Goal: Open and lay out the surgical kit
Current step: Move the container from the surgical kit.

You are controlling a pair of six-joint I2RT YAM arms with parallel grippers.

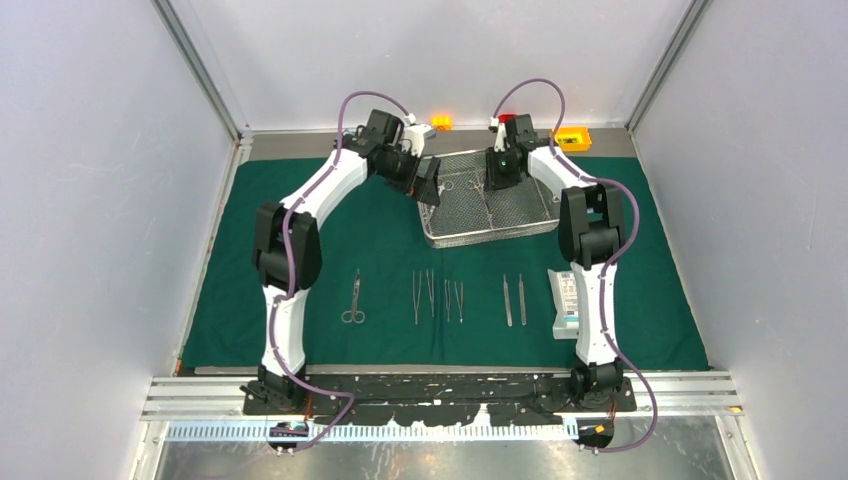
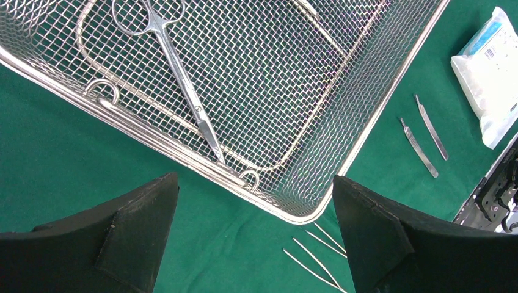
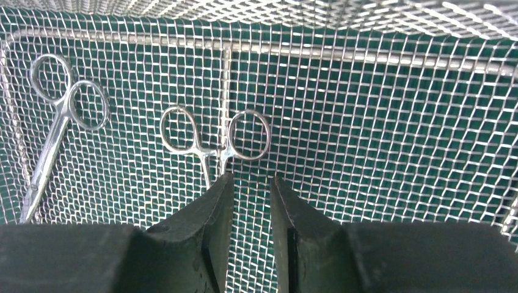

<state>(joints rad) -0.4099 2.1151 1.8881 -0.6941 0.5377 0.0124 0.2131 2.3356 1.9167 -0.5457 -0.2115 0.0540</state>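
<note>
Drape: the dark green cloth drape (image 1: 225, 300) lies spread flat over the desk (image 1: 300, 145) as the field for everything else.
Laid-out row: on the near half of the drape lie ringed forceps (image 1: 352, 300), tweezers (image 1: 416, 297), two slim flat handles (image 1: 507, 300) and the white pouch (image 1: 567, 300). They lie side by side and apart (probably so each can be lifted singly).
Tray: the wire-mesh tray (image 1: 485, 240) sits slightly skewed on the far half of the drape. Two ringed instruments lie inside it, so I judge the unloading unfinished.
Right tool: the right tool (image 3: 250, 177) is down inside the tray with its fingers a narrow gap apart and only mesh showing between them. The tray forceps (image 3: 204, 152) lie just ahead, their shank slipping under the left fingertip. The narrow set suits so thin a shank.
Other instrument: the scissors (image 3: 61, 113) rest further left on the mesh, untouched.
Left tool: the left tool (image 2: 255, 178) is spread wide and holds nothing. It hovers over a corner at the tray's left end, perhaps ready to steady it.
Likely snag: flat steel on mesh gives little to pinch.
</note>
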